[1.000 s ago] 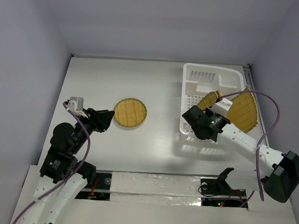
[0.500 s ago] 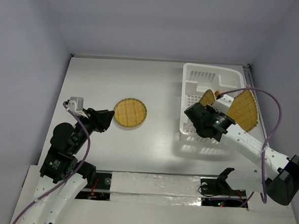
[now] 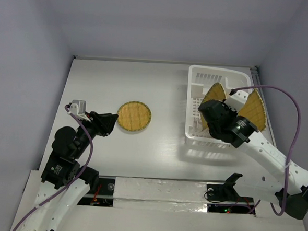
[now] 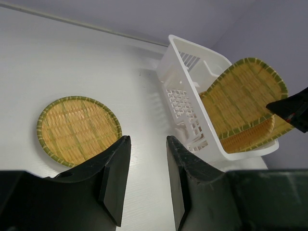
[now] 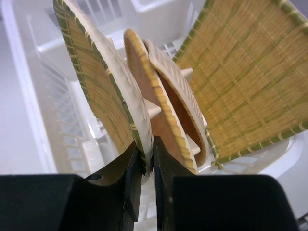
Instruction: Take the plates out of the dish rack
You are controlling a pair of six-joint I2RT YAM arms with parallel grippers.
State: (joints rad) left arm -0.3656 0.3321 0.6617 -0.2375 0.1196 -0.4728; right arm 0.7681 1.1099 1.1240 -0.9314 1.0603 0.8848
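Note:
The white dish rack (image 3: 219, 71) stands at the far right of the table. My right gripper (image 3: 214, 103) reaches into it and is shut on the rim of a square woven plate (image 3: 216, 92), seen edge-on in the right wrist view (image 5: 96, 82) between the fingers of my right gripper (image 5: 147, 150). A round plate (image 5: 166, 110) stands just behind it. The larger square plate (image 3: 252, 112) leans at the rack's right side (image 5: 245, 82). Another round plate (image 3: 133, 116) lies flat on the table. My left gripper (image 3: 107, 124) is open and empty beside that plate (image 4: 77, 130).
The rack's slotted wall (image 4: 192, 91) shows in the left wrist view with plates rising above it. A purple cable (image 3: 288, 103) loops over the right arm. The table's near edge carries the arm bases and a metal strip (image 3: 160, 192).
My right gripper has moved farther into the rack and up, and the square plate it holds now stands higher and more upright. The left arm has not moved.

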